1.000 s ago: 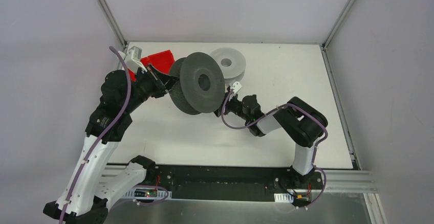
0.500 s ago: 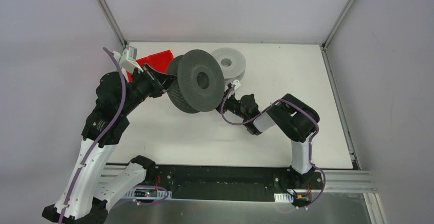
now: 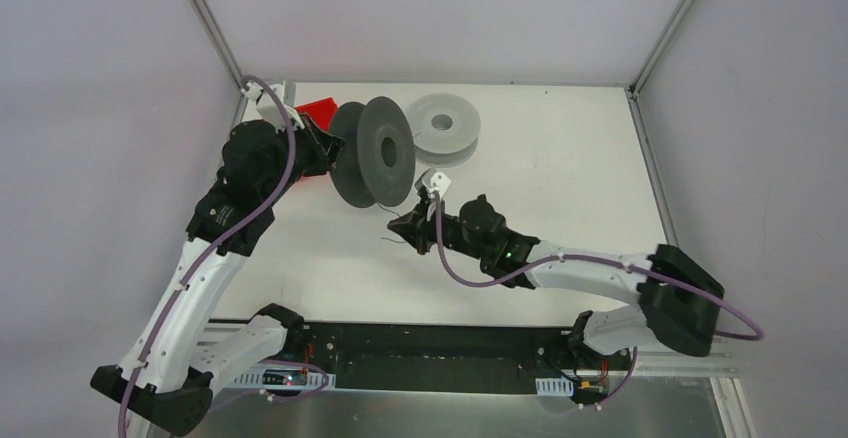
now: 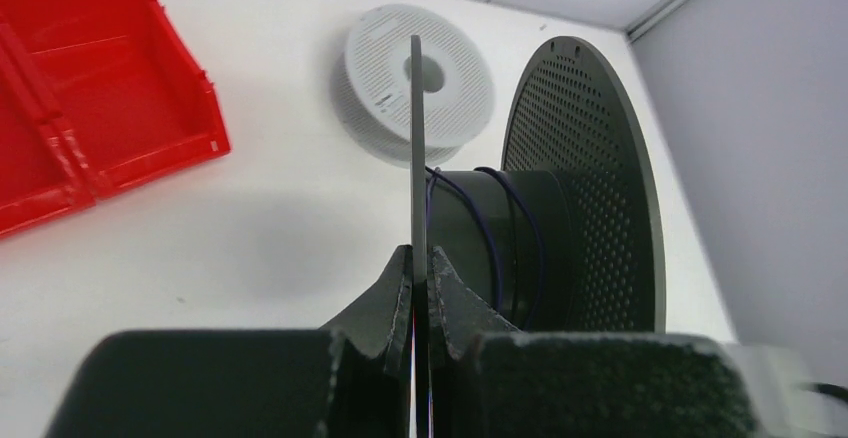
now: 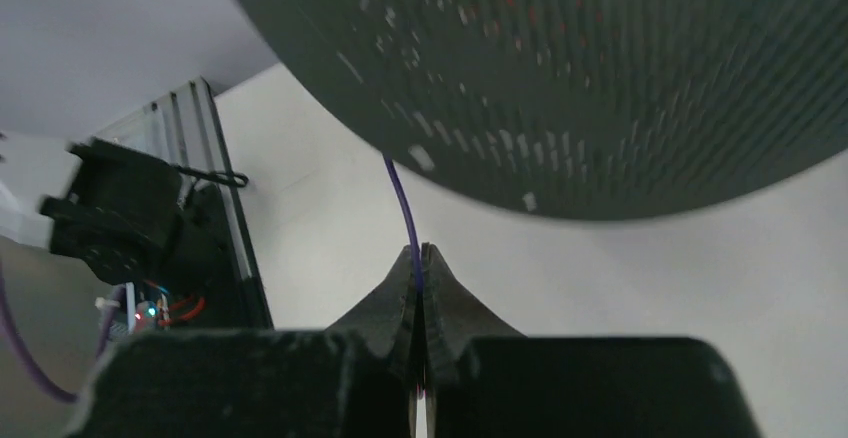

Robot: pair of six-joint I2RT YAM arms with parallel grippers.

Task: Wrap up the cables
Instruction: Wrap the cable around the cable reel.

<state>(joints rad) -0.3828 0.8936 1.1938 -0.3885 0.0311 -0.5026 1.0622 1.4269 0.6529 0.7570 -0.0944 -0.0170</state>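
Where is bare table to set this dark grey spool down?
Free: white table right of the light grey plastic spool; also near left, left of the right gripper. Crowded: back left, around the red plastic bin and dark grey perforated spool.

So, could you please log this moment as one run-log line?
left tool: shut on dark spool flange | right tool: shut on cable | cable: few turns on hub

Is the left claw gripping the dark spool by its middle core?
No, the left gripper pinches the edge of the near disc of the dark spool, not its core.
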